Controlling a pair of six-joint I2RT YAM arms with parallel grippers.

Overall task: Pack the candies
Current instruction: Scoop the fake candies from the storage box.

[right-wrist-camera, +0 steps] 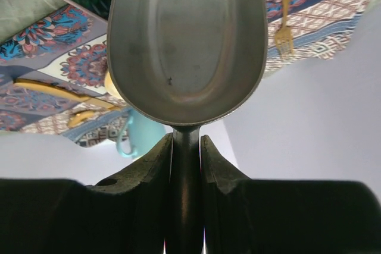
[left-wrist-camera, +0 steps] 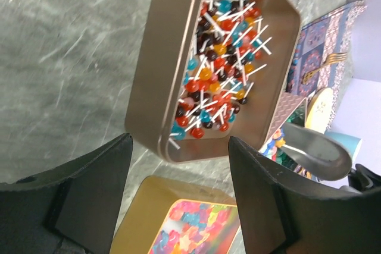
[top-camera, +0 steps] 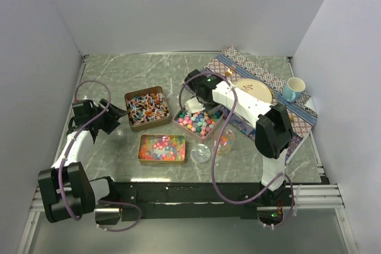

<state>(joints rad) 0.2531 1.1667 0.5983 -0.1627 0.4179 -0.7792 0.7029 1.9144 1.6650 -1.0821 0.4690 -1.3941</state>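
Empty scoop (right-wrist-camera: 186, 40) being clamped by right hand (right-wrist-camera: 186, 147) over pastel candies (top-camera: 199, 122) for scooping; left hand (left-wrist-camera: 178, 188) being held open, idle.

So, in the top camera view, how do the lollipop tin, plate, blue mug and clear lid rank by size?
1. lollipop tin
2. plate, partly under the right arm, so possibly a tie
3. blue mug and clear lid look about alike; I would not rank them.

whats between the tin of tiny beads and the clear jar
A clear round lid lies flat between the bead tin and the jar; the top view shows it.
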